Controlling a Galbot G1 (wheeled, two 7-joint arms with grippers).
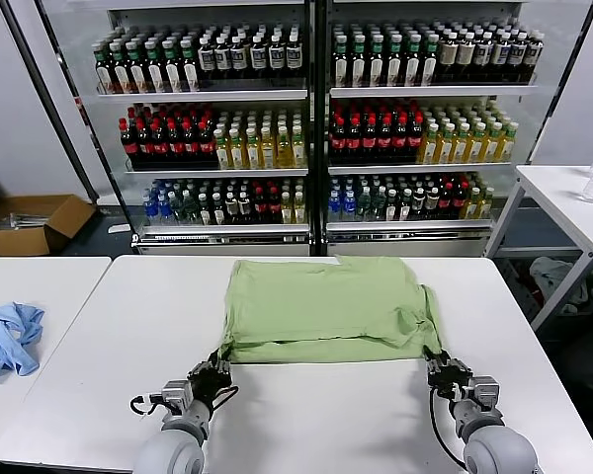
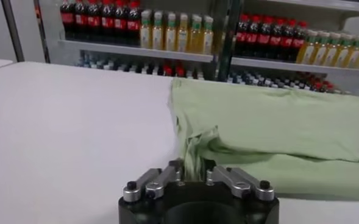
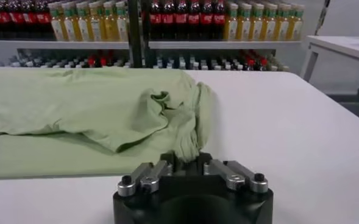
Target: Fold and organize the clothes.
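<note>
I have the left end effector (image 1: pixel 213 373) and right end effector (image 1: pixel 443 369) each clamped on a near corner of the shirt (image 1: pixel 326 306) lying mid-surface (image 1: pixel 99 336); it looks light, limp and drapey, so corners seem the right hold.

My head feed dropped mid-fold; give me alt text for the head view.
Both grippers, left gripper and right gripper, pinch the near corners of a pale green soft-fabric shirt on the white table. A crumpled light blue cloth lies far left.
</note>
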